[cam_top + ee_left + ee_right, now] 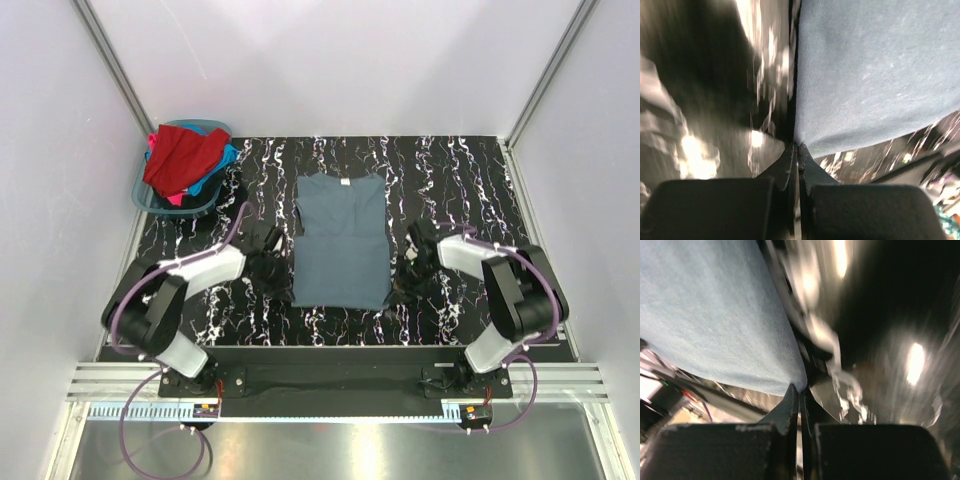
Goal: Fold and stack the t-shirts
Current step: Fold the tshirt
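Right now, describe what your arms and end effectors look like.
Both the left arm and right arm have silver-white links with black joints and black bases. A purple cable loops along each one. The left end effector and right end effector are black, each with two blocky fingers tapering to thin tips.

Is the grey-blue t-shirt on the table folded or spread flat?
Partly folded: the grey-blue t-shirt lies flat as a narrow rectangle, no sleeves sticking out, collar showing, bottom already folded up once.

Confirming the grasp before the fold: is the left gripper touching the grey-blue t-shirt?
Touching. Left wrist view: the left gripper is shut, and its fingertips pinch the corner of the grey-blue t-shirt.
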Controlling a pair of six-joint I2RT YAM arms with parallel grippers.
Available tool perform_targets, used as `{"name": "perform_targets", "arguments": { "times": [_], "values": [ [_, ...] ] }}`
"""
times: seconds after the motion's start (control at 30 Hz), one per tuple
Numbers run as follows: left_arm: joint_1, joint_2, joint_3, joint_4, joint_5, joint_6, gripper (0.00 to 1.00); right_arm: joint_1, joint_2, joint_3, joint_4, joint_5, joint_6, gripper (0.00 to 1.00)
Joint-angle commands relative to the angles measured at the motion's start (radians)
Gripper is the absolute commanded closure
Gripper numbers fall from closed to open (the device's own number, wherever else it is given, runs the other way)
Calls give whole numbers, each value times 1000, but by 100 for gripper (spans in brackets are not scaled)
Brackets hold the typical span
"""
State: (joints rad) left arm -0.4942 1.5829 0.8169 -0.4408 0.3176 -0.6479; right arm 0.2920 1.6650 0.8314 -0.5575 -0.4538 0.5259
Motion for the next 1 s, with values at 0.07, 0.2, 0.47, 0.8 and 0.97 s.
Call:
{"name": "perform_targets", "arguments": {
  "times": [0.07, 0.2, 0.47, 0.8, 0.97],
  "values": [
    [-58, -199, -27, -223, -12, -9, 100, 71, -192, -71, -136, -2, 85, 100],
    [-58, -309, 60, -354, -61, -7, 100, 81, -304, 27, -263, 33, 106, 100],
    [-9, -310, 336, -458, -150, 7, 100, 78, -311, 250, -337, 144, 115, 100],
    [62, -111, 619, -398, -190, 53, 100, 73, -154, 576, -325, 325, 100, 100],
    [92, -40, 657, -348, -157, 50, 100, 39, -82, 621, -308, 356, 103, 100]
  ]
}}
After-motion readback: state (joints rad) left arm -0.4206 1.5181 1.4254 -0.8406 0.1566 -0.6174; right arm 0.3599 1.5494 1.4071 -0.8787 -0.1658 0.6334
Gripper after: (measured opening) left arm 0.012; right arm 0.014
